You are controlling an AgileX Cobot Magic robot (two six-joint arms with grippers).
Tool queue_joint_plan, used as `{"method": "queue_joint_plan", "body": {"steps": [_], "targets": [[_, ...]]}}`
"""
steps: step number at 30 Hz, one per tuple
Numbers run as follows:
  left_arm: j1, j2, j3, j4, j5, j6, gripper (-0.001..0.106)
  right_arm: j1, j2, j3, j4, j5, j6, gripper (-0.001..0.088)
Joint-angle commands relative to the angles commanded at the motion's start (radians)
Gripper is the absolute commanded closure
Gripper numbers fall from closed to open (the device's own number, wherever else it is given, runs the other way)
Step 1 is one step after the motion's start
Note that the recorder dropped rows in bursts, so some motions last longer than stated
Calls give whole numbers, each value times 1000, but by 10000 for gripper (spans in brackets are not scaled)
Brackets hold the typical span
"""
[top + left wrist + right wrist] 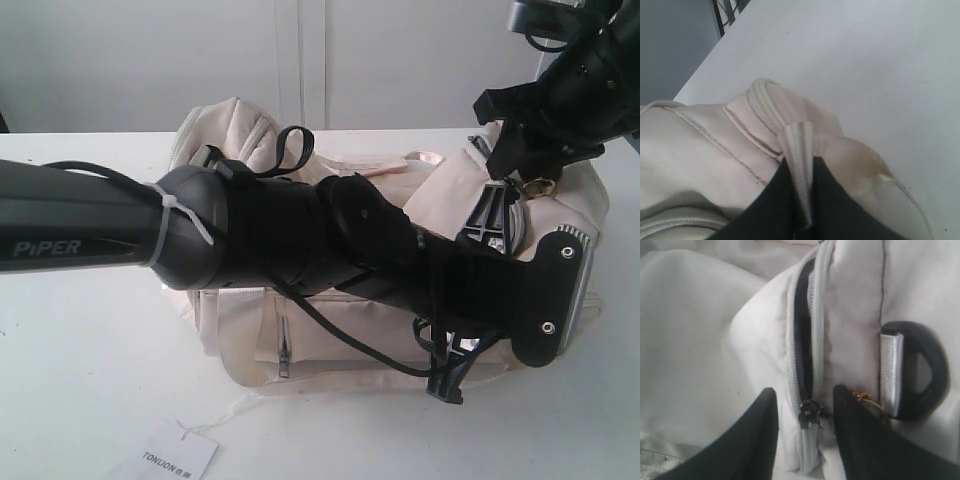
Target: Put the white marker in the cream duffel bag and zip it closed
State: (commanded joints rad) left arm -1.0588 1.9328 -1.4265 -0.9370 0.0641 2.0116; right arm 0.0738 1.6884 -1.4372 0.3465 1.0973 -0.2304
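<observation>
The cream duffel bag (330,330) lies on the white table, largely behind my left arm (300,240), which reaches across it to its right end. My left gripper (799,165) is shut on a narrow cream fabric strip (800,142) at the bag's end. My right gripper (805,390) is open above the bag's right end. Its fingers stand on either side of the dark zipper slider (809,412) without touching it. The gold chain pull (863,397) lies against one finger. Beyond the slider the zipper (802,330) gapes with dark lining showing. The white marker is out of view.
A white paper tag printed TONLION (170,460) lies on the table (80,380) in front of the bag. A black ring (932,365) on a shiny strap loop sits beside the zipper. My right arm (575,90) hangs over the bag's right end.
</observation>
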Motion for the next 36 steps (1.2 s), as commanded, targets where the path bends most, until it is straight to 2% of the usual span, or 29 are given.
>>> {"method": "queue_joint_plan", "body": {"steps": [2, 5, 10, 13, 36], "targets": [[0, 0, 0, 0, 0, 0, 1053, 0, 0, 8, 0, 0, 2, 517], [0, 0, 0, 0, -2, 0, 1053, 0, 0, 8, 0, 0, 2, 585], [0, 0, 0, 0, -2, 0, 1053, 0, 0, 8, 3, -11, 2, 789], [0, 0, 0, 0, -2, 0, 1053, 0, 0, 8, 3, -29, 2, 870], [0, 0, 0, 4, 148, 7, 1053, 0, 0, 8, 71, -291, -1, 868]]}}
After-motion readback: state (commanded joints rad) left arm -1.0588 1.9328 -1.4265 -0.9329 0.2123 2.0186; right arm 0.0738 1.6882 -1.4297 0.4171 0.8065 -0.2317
